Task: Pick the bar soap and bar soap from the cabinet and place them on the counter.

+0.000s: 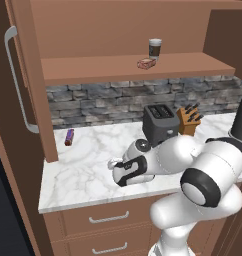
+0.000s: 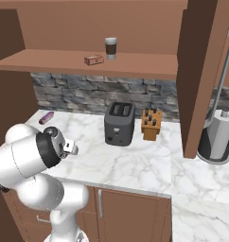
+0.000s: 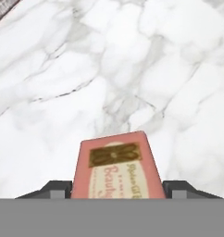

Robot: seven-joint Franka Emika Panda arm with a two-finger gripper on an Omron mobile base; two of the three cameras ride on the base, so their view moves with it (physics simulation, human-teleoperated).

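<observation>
Claw (image 3: 117,193) pinched one bar soap (image 3: 115,171) between its fingers, counter (image 3: 132,69) just beneath. Second soap (image 1: 146,63) sat far above on cabinet shelf (image 1: 93,67). Best lowered flat before letting go.

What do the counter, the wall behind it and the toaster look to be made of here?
Counter: polished marble by its look, white with grey veins; the hand view shows the same veining up close. Wall behind it: rough stone, uneven grey blocks with dark joints. Toaster: probably dark metal or plastic with a dull finish; the flat render leaves that open.
</observation>
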